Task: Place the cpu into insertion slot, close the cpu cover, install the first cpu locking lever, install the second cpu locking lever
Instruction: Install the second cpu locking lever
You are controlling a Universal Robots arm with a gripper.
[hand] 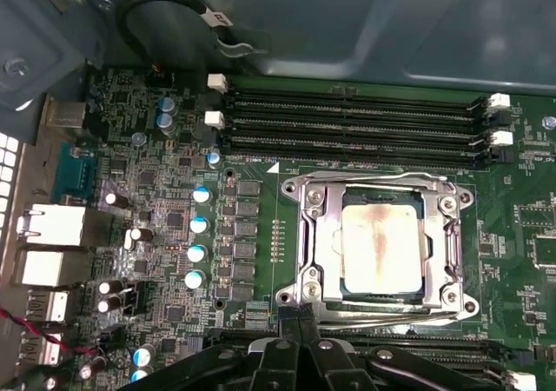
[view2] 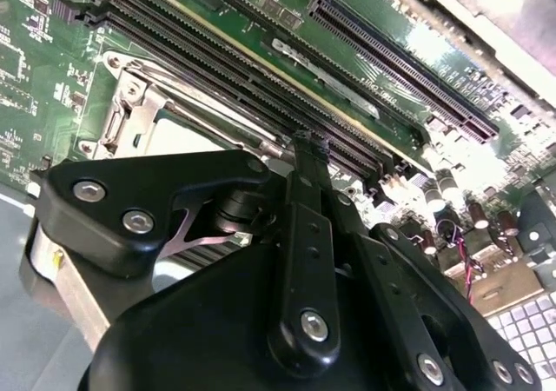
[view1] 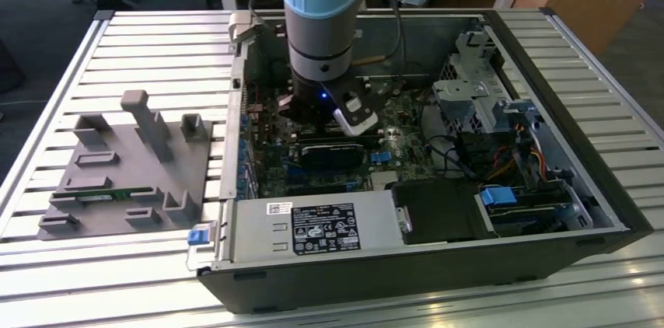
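- The robot arm [view1: 323,25] reaches down into an open computer case [view1: 560,134] that lies on its side on a slatted metal table [view1: 145,56].
- In the first wrist view, the cpu [hand: 380,245] sits flat in the insertion slot [hand: 380,239]. Its silver top has a brownish smear down the middle.
- The cpu cover [hand: 320,235] is down over the chip. Its metal frame goes all around the chip, and the chip shows through the square window.
- A thin metal locking lever [hand: 382,176] lies along the edge of the slot next to the long memory slots [hand: 347,130].
- Another thin lever [hand: 382,321] runs along the opposite edge of the slot, the edge nearest the gripper.
- The gripper [hand: 300,317] is low over the green motherboard [hand: 156,200], and its black tips are right at that near edge of the slot. The tips look pressed close together. I cannot tell if they pinch the lever or just touch it.
- In the second wrist view, a narrow black finger [view2: 310,161] pokes up in front of the memory slots [view2: 243,69], with the corner of the silver frame [view2: 130,104] just beside it.
- In the exterior view, a grey holder with posts [view1: 130,169] rests on the table at the exterior view's left, just beside the case.
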